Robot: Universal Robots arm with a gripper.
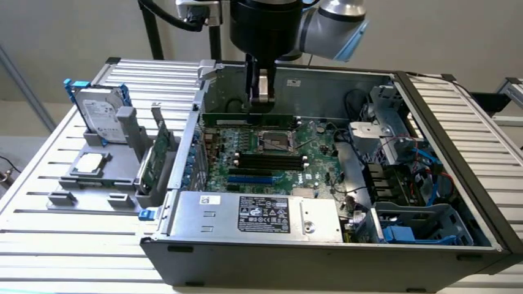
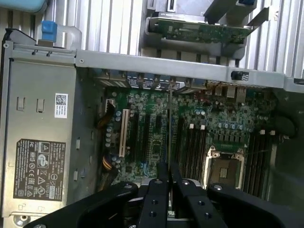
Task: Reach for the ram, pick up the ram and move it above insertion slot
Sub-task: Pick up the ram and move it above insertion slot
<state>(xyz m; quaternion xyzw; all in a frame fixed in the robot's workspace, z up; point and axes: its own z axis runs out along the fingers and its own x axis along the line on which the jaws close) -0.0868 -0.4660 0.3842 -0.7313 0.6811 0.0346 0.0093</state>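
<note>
My gripper [image 1: 261, 108] hangs inside the open computer case [image 1: 457, 122], shut on the ram [image 1: 229, 116]. The ram is a thin green stick held level over the back part of the motherboard [image 1: 245, 141], beyond the CPU socket [image 1: 276, 142]. In the wrist view the ram [image 2: 169, 128] shows edge-on as a thin line running out from between the black fingers [image 2: 156, 190] of my gripper [image 2: 168, 173]. The black memory slots [image 1: 270, 160] lie on the board nearer the camera than the stick. In the wrist view the slots [image 2: 190, 147] sit just beside the ram's line.
A grey power supply [image 1: 261, 214] fills the case's front. Cables and drive bays [image 1: 408, 184] crowd the exterior view's right. Outside the case, on the slatted table, a grey holder carries a green expansion card [image 1: 155, 153], a hard drive in blue rails [image 1: 102, 113] and a CPU [image 1: 90, 162].
</note>
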